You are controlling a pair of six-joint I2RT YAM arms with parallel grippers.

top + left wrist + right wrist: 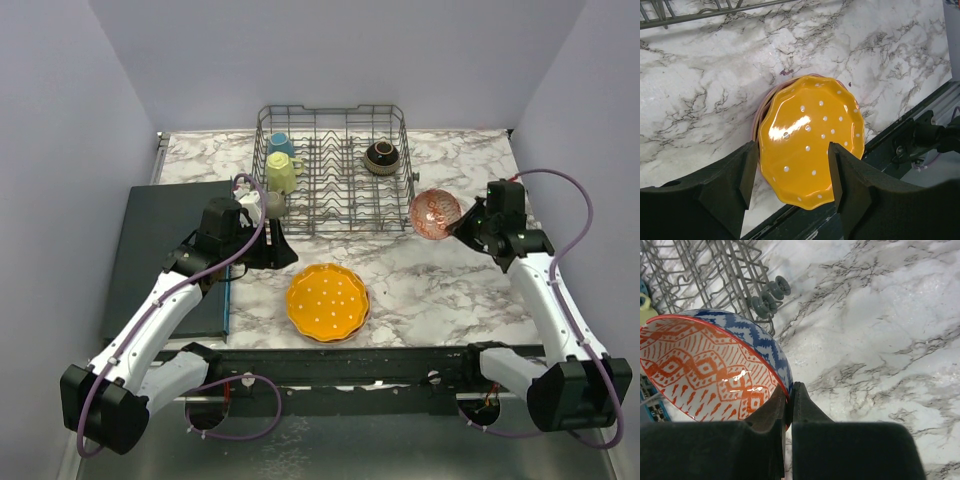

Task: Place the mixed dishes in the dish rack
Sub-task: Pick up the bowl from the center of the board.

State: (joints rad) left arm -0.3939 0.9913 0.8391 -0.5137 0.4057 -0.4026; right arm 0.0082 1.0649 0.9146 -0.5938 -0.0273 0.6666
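The blue-patterned bowl [715, 365] is clamped by its rim in the right claw [789, 395] just beside the dish rack [333, 165] — a dark bowl [382, 156] and yellow mug [281, 173] are lodged inside — while the left claw [792, 175] is held apart and empty near the dotted orange plate [327, 301] on the marble worktop [420, 290], a dark mat [160, 250] laid at its left.

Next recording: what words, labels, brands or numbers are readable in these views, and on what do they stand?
No readable text in any view.
The orange scalloped plate with white dots bears only dots.
The blue-and-red patterned bowl bears only zigzag decoration.
The grey wire dish rack shows no tag or mark.
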